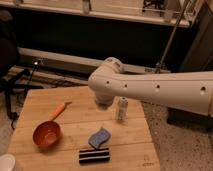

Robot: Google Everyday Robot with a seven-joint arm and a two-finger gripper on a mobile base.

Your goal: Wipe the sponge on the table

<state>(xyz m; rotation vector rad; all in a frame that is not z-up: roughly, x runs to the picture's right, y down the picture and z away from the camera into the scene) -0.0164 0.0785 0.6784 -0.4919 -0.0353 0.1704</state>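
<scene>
Camera view: gripper in view at arm's end, fingers pressed together. Sponge [99,137] on table [134,134] (striped block [94,155] just beside); wiping could shove that.

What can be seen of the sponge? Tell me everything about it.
The sponge is a small light-blue pad with wavy edges, soft-looking, lying flat and askew on the wooden table, near its front edge. A black block with white stripes lies just in front, close or touching; I cannot tell which. An orange bowl sits apart beside it. The white arm hangs above and behind it; the pincer, shut, is in view at the arm's end, and nothing grips the sponge.
</scene>
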